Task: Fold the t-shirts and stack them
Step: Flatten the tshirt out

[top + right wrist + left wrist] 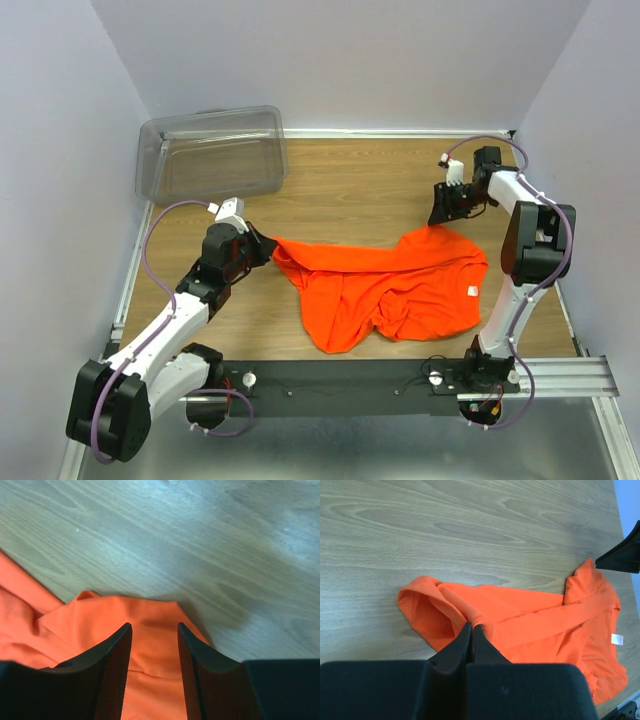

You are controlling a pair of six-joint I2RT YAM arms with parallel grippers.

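Observation:
One bright orange t-shirt (385, 285) lies crumpled across the middle of the wooden table, its small white tag (469, 291) near the right side. My left gripper (262, 247) is shut on the shirt's left edge; in the left wrist view its fingertips (471, 626) pinch a fold of the orange t-shirt (520, 620). My right gripper (442, 215) hovers at the shirt's upper right corner with its jaws open. In the right wrist view the orange t-shirt (150, 645) lies below and between the spread fingers (120, 645), none of it pinched.
A clear plastic bin (212, 152) stands at the back left of the table. Bare wood (360, 185) stretches behind the shirt. Grey walls close in on three sides, and a black rail (350, 385) runs along the near edge.

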